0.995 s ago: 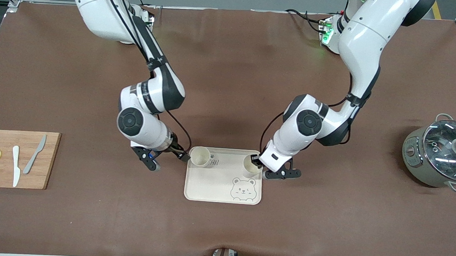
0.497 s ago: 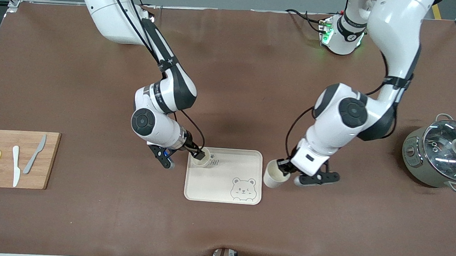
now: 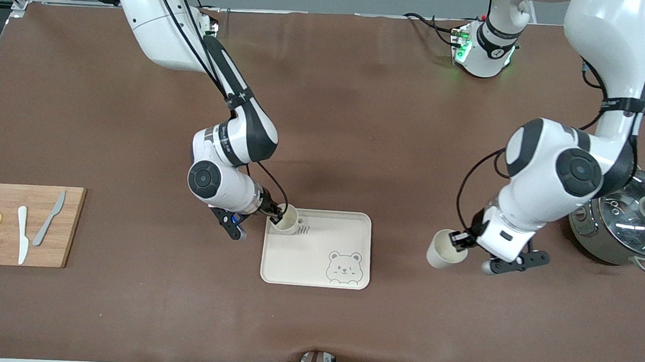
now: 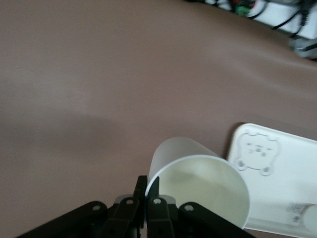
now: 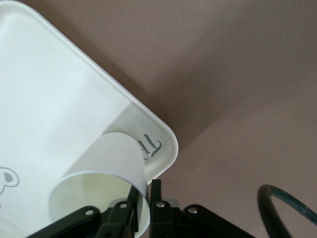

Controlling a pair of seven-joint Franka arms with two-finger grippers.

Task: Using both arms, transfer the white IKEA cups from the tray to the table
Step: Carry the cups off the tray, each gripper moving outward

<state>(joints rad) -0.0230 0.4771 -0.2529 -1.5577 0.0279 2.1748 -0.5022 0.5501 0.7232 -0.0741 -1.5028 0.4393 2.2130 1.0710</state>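
2 white cups, 1 tray. The left hand (image 3: 460, 241) is pinched on the rim of 1 cup (image 3: 445, 256), held over the bare surface (image 3: 359, 122) between the tray (image 3: 316, 259) and the pot (image 3: 625, 222), tilted, mouth toward the front camera. The right hand (image 3: 275, 216) grips the rim of the other cup (image 3: 288, 221), upright, mouth up, at the tray's corner farthest from the front camera, toward the right arm's end.

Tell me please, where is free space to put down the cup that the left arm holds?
The left gripper grips a white cup over bare brown table between the bear tray and the pot. Free there. Crowded: the tray corner, where the right gripper grips the other cup.
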